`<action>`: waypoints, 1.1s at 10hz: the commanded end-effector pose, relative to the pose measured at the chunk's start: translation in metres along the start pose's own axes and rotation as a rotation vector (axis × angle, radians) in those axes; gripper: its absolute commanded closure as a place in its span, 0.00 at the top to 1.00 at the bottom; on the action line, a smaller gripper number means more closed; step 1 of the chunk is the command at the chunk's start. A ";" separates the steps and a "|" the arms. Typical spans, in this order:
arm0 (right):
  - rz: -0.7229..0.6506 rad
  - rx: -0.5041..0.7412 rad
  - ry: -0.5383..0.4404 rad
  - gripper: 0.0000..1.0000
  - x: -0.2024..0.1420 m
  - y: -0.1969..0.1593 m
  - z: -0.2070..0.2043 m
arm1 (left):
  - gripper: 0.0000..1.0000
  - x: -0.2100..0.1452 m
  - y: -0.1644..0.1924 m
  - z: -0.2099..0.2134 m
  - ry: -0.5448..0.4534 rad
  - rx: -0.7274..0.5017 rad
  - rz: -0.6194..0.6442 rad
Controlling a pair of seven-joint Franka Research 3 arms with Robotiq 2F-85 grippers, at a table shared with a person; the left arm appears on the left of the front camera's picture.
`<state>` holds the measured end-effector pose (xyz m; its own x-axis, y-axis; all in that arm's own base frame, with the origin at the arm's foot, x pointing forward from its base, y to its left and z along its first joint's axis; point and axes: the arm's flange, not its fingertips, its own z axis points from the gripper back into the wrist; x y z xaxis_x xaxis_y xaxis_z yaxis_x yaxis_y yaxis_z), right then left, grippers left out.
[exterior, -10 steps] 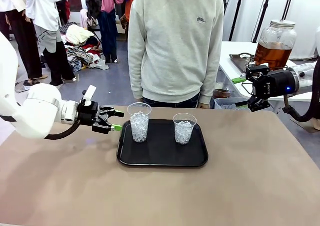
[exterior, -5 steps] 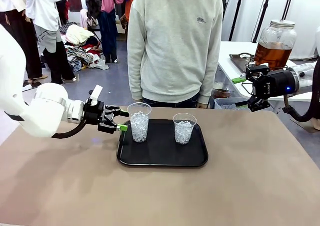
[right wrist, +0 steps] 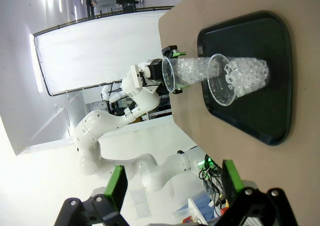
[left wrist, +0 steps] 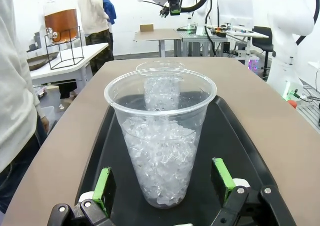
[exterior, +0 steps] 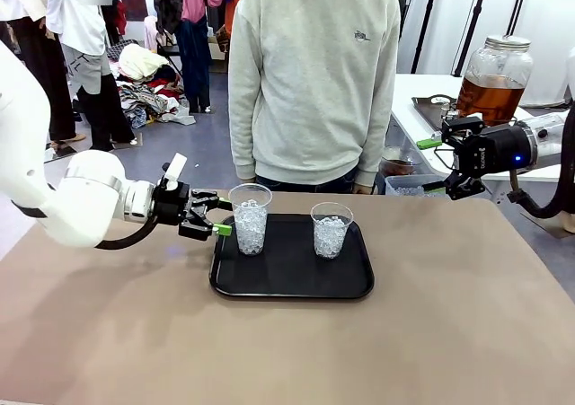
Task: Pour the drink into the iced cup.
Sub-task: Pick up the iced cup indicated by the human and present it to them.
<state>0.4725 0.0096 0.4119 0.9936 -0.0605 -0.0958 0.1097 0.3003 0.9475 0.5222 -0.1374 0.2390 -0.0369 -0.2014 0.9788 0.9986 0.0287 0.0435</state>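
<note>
Now, your left hand [exterior: 218,216] is released, with its green pads [left wrist: 104,184] either side of the clear plastic cup of crushed ice [exterior: 250,218] at the left end of the black rectangular tray [exterior: 292,286], apparently not yet pressing it. Judge that cup as light and thin-walled: it will buckle near the rim, so take it low to mid-height, where the ice backs the wall, and close gently, because condensation may make it slippery. A second iced plastic cup [exterior: 331,230] stands just beside it on the tray.

The clear amber-brown drink [exterior: 490,100] is well apart from all this, in a large rounded glass jar with a metal lid [exterior: 497,71] on a white side table [exterior: 429,86] beyond your right hand [exterior: 430,165], which also hangs released. Expect the jar to be heavy, smooth and breakable, and too wide for either hand.

The tan worktop [exterior: 449,324] is flat and bare around the tray, so you have room, but a person in a pale grey sweatshirt [exterior: 314,73] stands close at the far edge.
</note>
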 end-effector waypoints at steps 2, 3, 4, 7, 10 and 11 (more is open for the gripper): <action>0.000 0.002 -0.001 1.00 0.000 0.001 0.000 | 1.00 0.000 0.007 -0.016 -0.007 0.018 0.013; 0.000 0.002 -0.001 1.00 0.000 0.001 0.000 | 1.00 0.000 0.007 -0.019 -0.004 0.022 0.015; 0.000 0.002 -0.001 1.00 0.000 0.001 0.000 | 1.00 0.001 0.008 -0.023 -0.005 0.021 0.020; 0.000 0.002 -0.001 1.00 0.000 0.001 0.000 | 1.00 0.002 0.009 -0.034 -0.003 0.033 0.033; 0.000 0.002 -0.001 1.00 0.000 0.001 0.000 | 1.00 0.003 0.007 -0.043 -0.005 0.029 0.059; 0.000 0.002 -0.001 1.00 0.000 0.001 0.000 | 1.00 0.003 0.006 -0.046 -0.009 0.026 0.065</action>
<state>0.4725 0.0096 0.4119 0.9936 -0.0606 -0.0958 0.1097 0.3003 0.9475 0.5249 -0.1767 0.2338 0.0075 -0.1992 0.9799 0.9991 0.0424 0.0009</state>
